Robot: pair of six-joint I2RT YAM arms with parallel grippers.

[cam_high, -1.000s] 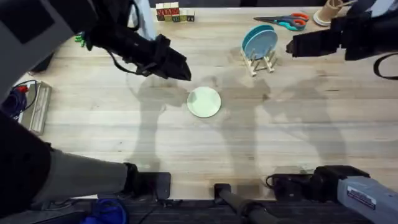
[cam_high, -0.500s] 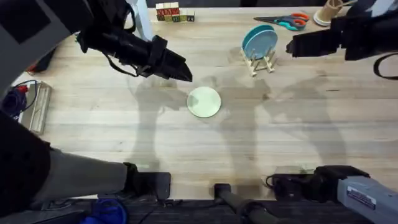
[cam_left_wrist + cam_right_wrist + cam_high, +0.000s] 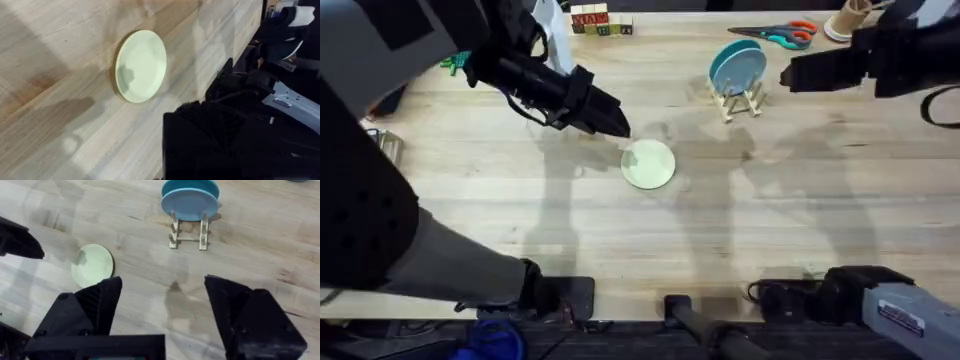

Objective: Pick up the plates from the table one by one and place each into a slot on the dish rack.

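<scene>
A pale cream-yellow plate [image 3: 648, 164] lies flat on the wooden table [image 3: 800, 210] near the middle, and it also shows in the left wrist view [image 3: 141, 65] and the right wrist view [image 3: 92, 265]. My left gripper [image 3: 617, 124] hovers just to the plate's back left, clear of it. The dish rack [image 3: 740, 100] stands at the back right with blue plates [image 3: 737, 65] upright in its slots [image 3: 190, 202]. My right gripper [image 3: 788, 76] is to the right of the rack. It is open and holds nothing [image 3: 162, 300], its black fingers [image 3: 100, 305] wide apart.
Scissors [image 3: 775, 35] and a beige object [image 3: 848, 20] lie at the back right. Toy blocks [image 3: 600, 20] sit at the back centre. A metal item [image 3: 382, 172] rests by the left edge. The arm bases line the front edge.
My left gripper has edged slightly nearer to the pale plate. The right arm, the plate and the rack have not moved.
</scene>
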